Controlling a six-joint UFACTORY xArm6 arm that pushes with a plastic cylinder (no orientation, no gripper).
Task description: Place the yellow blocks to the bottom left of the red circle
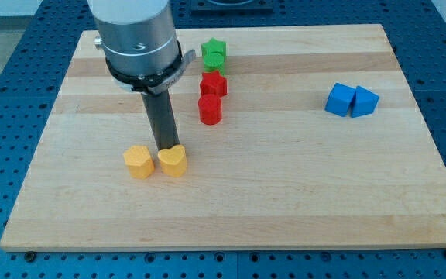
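yellow heart block touching rod tip from below, yellow hexagon block just left; red circle up-right. no jaws, bare rod holds nothing.

Wooden desk on a blue perforated base. My tip down just behind the yellow heart block, touching or nearly so. Yellow hexagon block just beside it, toward the view's left. Red circle up and right of both yellows. Above that, red star, then two green blocks. Two blue blocks touching, well apart at the view's right.
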